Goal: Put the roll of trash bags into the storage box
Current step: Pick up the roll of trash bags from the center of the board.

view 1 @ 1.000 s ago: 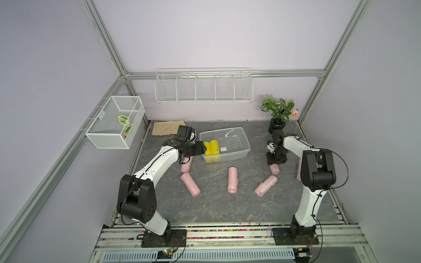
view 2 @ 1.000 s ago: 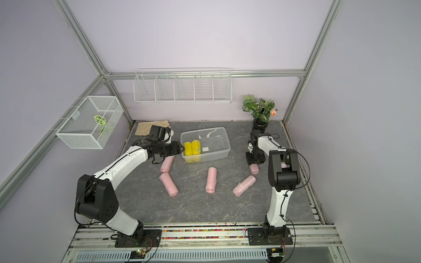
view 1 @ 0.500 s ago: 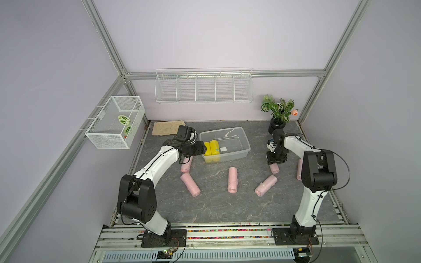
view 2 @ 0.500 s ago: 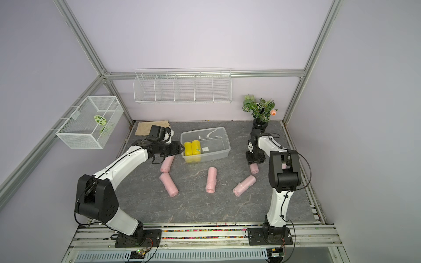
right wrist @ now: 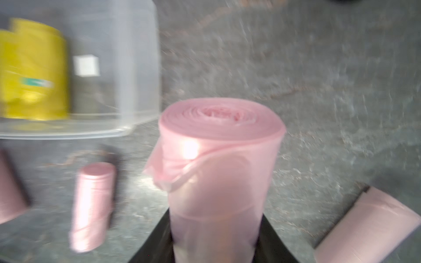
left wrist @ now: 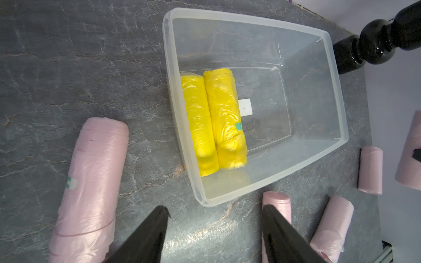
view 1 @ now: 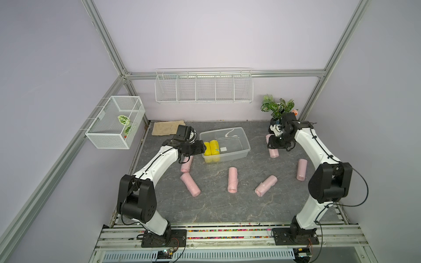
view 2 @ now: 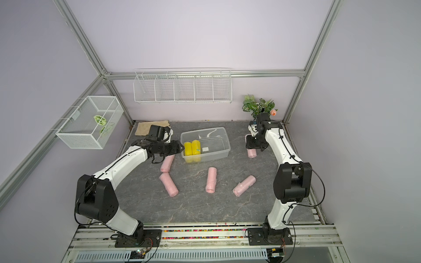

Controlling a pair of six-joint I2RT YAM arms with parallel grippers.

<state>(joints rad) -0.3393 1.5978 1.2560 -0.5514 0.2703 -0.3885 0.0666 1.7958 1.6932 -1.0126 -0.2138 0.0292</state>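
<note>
**Item:** pink roll point(right wrist: 218, 173) of trash bags.
**Location:** clamped around its middle in the right jaws, not yet in the storage box point(view 1: 232, 155), which sits between the two pairs of jaws.
**Left jaws:** apart, empty, just short of the box's corner.
**Handling, likely:** light, soft, slippery film with a loose outer flap; grip it mid-body, across the width.

Wire rack point(view 1: 204, 89), mesh basket point(view 1: 107, 136), potted plant point(view 1: 278, 107)

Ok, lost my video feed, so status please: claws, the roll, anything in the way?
Right claw shut on pink roll. Left claw open, empty, beside storage box. Box holds two yellow rolls, room left. Nothing between roll and box.
</note>
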